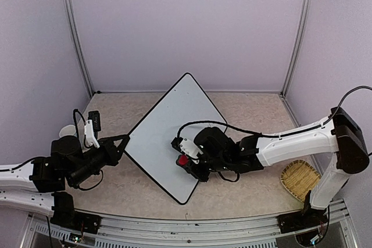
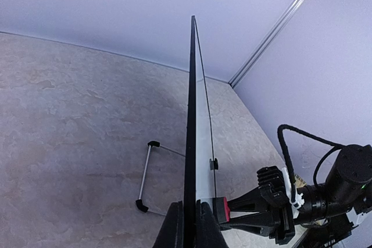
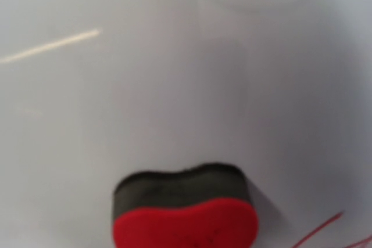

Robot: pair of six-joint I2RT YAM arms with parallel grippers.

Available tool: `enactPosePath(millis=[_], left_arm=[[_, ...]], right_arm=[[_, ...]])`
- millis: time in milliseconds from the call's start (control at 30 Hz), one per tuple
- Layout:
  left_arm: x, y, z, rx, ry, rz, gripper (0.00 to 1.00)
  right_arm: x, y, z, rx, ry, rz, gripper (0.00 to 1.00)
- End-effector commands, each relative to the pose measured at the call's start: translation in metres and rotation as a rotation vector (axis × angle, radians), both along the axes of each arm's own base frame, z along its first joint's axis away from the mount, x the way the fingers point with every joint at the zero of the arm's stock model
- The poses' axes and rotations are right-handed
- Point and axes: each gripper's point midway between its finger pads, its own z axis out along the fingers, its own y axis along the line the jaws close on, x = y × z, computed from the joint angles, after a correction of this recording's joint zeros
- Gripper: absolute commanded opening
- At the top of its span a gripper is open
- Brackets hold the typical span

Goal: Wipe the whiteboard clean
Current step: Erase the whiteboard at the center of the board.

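Observation:
The whiteboard (image 1: 168, 123) stands tilted on the table, white with a thin black frame and some red marker strokes on it. My left gripper (image 1: 123, 142) is shut on its left edge. In the left wrist view the board (image 2: 190, 114) runs edge-on between the fingers of the left gripper (image 2: 190, 227). My right gripper (image 1: 187, 162) is shut on a red-and-black eraser (image 1: 183, 160), pressed against the lower part of the board's face. The eraser (image 3: 185, 216) fills the bottom of the right wrist view, black felt against the white surface (image 3: 174, 74). The right fingers are hidden there.
A wire stand (image 2: 144, 179) props the board from behind. A woven basket (image 1: 299, 179) lies at the right near the right arm's base. A small white object (image 1: 67, 130) sits behind the left arm. Walls close the back and both sides.

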Motion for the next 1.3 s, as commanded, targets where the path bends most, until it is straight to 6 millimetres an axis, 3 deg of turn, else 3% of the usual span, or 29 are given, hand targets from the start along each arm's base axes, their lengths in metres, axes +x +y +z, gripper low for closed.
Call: enactPosePath(millis=[0, 167, 500, 633, 800, 1267], left_arm=[[-0.020, -0.017, -0.031, 0.136, 0.052, -0.145, 0.00], [-0.020, -0.017, -0.030, 0.128, 0.050, -0.145, 0.00], [-0.020, -0.015, -0.032, 0.131, 0.055, -0.140, 0.00], [-0.020, -0.013, -0.031, 0.128, 0.051, -0.135, 0.00], [-0.021, -0.013, -0.032, 0.128, 0.053, -0.140, 0.00], [-0.021, -0.010, -0.034, 0.127, 0.056, -0.135, 0.00]], right_arm=[[-0.025, 0.009, -0.006, 0.141, 0.092, 0.066, 0.20], [-0.055, 0.018, -0.024, 0.164, 0.127, 0.145, 0.20], [-0.108, 0.046, -0.024, 0.228, 0.145, 0.306, 0.20], [-0.119, 0.052, -0.034, 0.212, 0.159, 0.316, 0.21], [-0.102, 0.045, -0.043, 0.186, 0.134, 0.237, 0.21], [-0.025, -0.003, -0.032, 0.153, 0.046, 0.007, 0.21]])
